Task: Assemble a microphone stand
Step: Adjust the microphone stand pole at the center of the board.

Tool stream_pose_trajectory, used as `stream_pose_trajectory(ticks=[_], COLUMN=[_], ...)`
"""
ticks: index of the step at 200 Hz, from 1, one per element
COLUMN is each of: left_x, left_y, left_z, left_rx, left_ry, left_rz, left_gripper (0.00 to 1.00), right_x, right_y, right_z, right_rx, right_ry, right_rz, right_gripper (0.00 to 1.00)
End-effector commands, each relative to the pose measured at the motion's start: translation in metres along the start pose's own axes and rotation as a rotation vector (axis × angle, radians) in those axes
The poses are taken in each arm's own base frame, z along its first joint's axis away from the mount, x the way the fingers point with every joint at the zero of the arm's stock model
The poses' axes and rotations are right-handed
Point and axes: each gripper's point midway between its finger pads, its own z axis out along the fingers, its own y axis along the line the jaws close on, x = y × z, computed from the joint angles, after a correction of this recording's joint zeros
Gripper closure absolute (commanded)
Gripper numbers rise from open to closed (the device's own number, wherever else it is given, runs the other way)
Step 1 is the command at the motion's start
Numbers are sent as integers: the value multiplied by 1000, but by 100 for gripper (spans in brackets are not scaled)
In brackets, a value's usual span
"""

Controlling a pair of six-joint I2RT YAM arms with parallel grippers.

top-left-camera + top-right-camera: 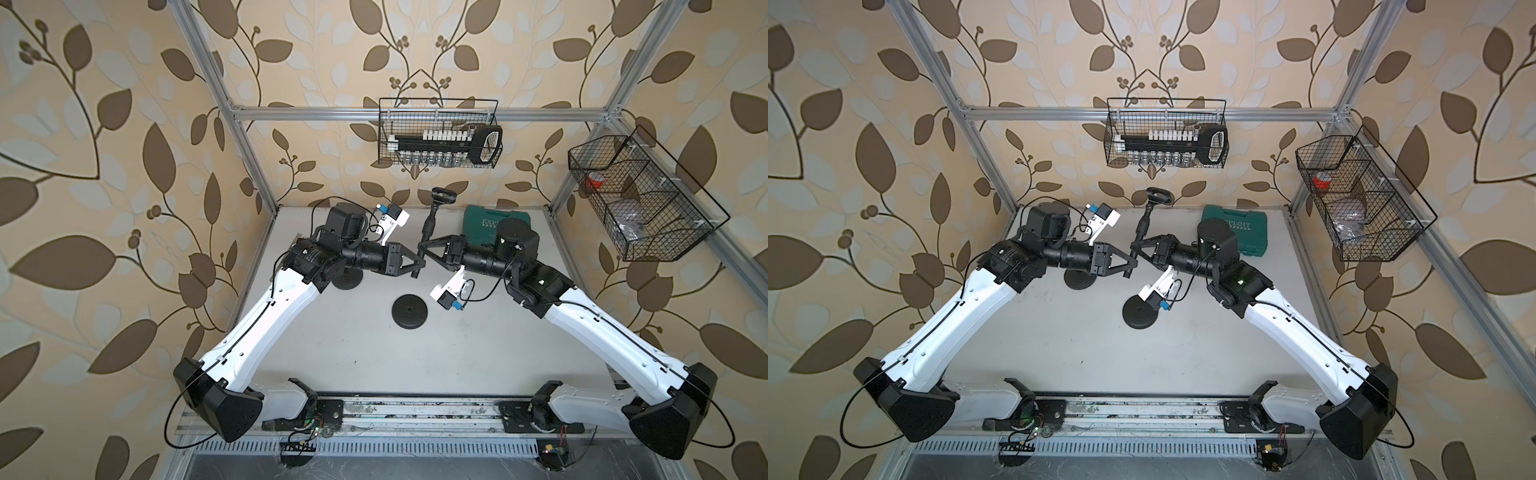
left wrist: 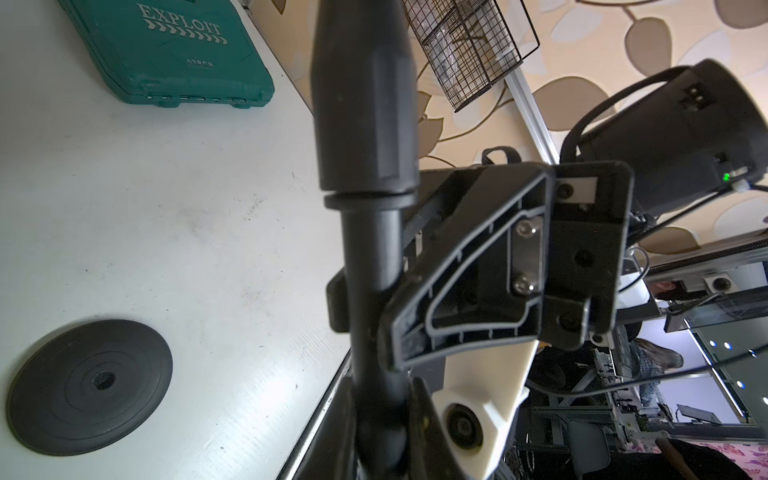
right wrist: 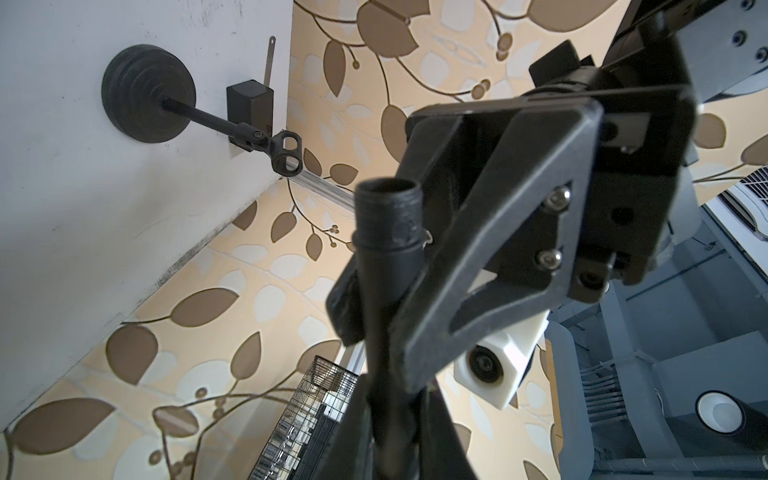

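Left gripper (image 1: 417, 266) and right gripper (image 1: 422, 247) face each other high over the white table (image 1: 374, 357), with their tips nearly touching. Each one is squeezed tight on the same black pole (image 1: 429, 224), so the pole hangs in the air between them.

The pole is long and thin. In both top views it runs from the back wall side toward the robot. Its clip (image 1: 442, 194) is at the far end and its screw end (image 3: 388, 199) is at the near end. How steeply it tips is hard to tell from above. The left gripper holds it right by the screw end. The right gripper holds it just next door, on the clip side.

The round black base (image 1: 410, 312) lies flat on the table with nothing touching it. It sits below the grippers and a bit toward the robot, the way the screw end points.

The little hole (image 2: 104, 379) in the middle of the base faces up. The pole probably has to stand straight over that hole, screw end down. The left gripper looks better placed to steer it.
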Motion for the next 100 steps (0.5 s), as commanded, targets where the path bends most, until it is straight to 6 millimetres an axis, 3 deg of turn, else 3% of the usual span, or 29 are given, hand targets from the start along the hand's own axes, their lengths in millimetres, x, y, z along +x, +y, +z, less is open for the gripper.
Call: stream_pose_trajectory(ticks=[1,28,41,57,100], left_x=[-15,-29,-39,-51,-77], left_y=[-16,-14,-8,4,41], left_z=[-3,-3,-5,-6,-9], left_rx=[26,9,-32,-94,-261], left_ry=[-56,-118,-171,-245,-387], left_rz=[63,27,25,28,77], left_gripper=[100,100,100,100,100], right_x=[2,5,12,19,34], right_y=[-27,-22,-12,-3,18], right_z=[-3,-6,-7,-9,-18], right_rx=[78,34,-32,-64,-66], right_ry=[24,30,65,115,245], right_rz=[-469,-283,-173,-11,622], right_gripper=[72,54,52,35,37])
